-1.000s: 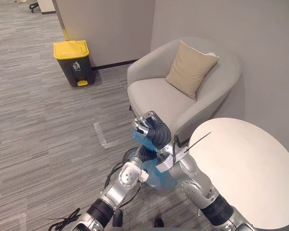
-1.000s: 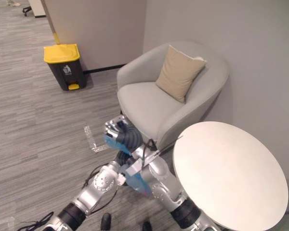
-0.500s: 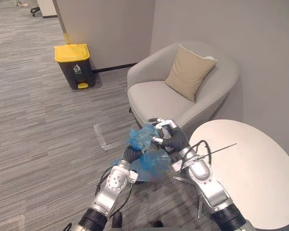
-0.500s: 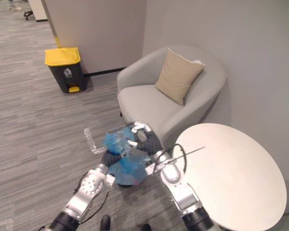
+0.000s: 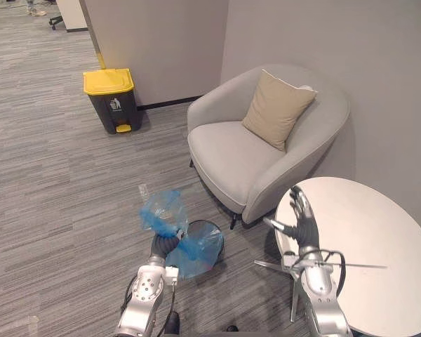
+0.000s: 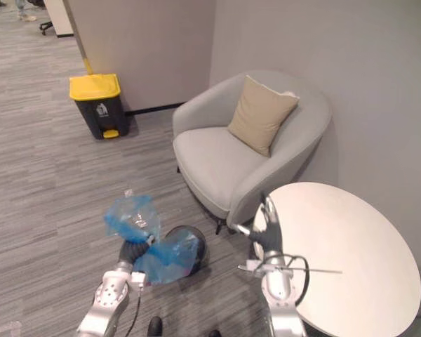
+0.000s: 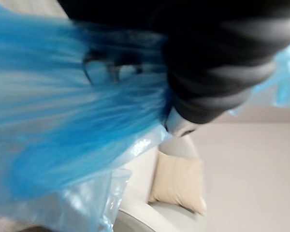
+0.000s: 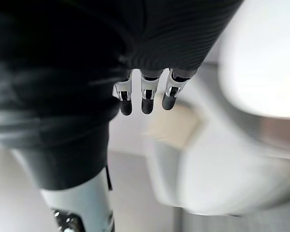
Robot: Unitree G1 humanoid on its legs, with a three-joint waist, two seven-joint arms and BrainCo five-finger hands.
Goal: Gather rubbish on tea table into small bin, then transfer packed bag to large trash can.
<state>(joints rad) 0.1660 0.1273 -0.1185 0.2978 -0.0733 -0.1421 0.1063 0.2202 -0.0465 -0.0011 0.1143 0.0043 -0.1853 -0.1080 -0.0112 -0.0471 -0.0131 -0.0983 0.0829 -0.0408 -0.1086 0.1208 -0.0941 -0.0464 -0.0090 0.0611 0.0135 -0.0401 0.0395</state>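
Blue plastic bag [image 5: 161,210] bunches around the left robot hand [image 5: 160,246] on the floor side of the armchair [image 5: 238,151], its lower part overlapping the small bin [image 5: 205,224]. That hand is clamped on it. The right robot hand [image 5: 303,223] is spread wide at the table [image 5: 379,267] edge nearest the armchair. A yellow-lidded trash can [image 5: 112,102] stands well apart from the armchair.

The left hand [image 5: 162,244] was swallowed by the blue bag [image 5: 161,209], with just its dark cover poking out! The bag draped over the small bin [image 5: 213,227], hiding part of the rim and whatever lay inside. The tea table [image 5: 379,232] ran off the right edge. Up top were a person's shoes [image 5: 35,9], the legs cut off. The mark on the large trash can [image 5: 111,98] was too small to read.
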